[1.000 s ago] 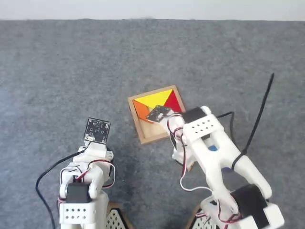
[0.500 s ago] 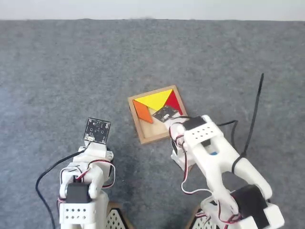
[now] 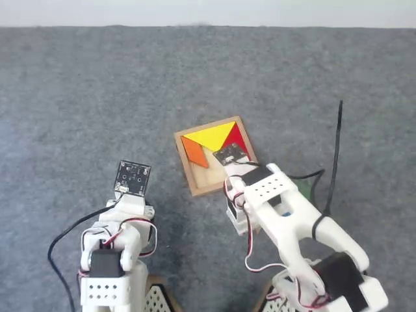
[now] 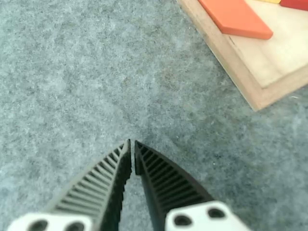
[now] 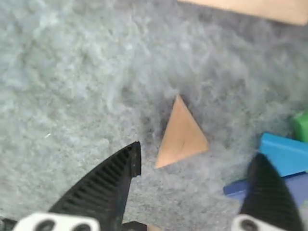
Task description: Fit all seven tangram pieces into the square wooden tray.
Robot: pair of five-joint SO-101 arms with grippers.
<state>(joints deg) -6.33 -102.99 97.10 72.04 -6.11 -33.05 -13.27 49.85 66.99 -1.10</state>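
Your right gripper (image 5: 197, 153) is wide open; the triangle (image 5: 182, 132) lies just ahead between its jaws, tip pointing away.

Soft, even, bright light covers the grey carpet (image 3: 97, 84). Before my right gripper (image 5: 197, 154) the tan triangle (image 5: 182, 134) throws a faint shadow along one edge.

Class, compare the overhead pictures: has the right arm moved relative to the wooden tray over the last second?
Yes. The right arm has pulled back from the middle of the wooden tray toward its own base, and now sits by the tray's edge.
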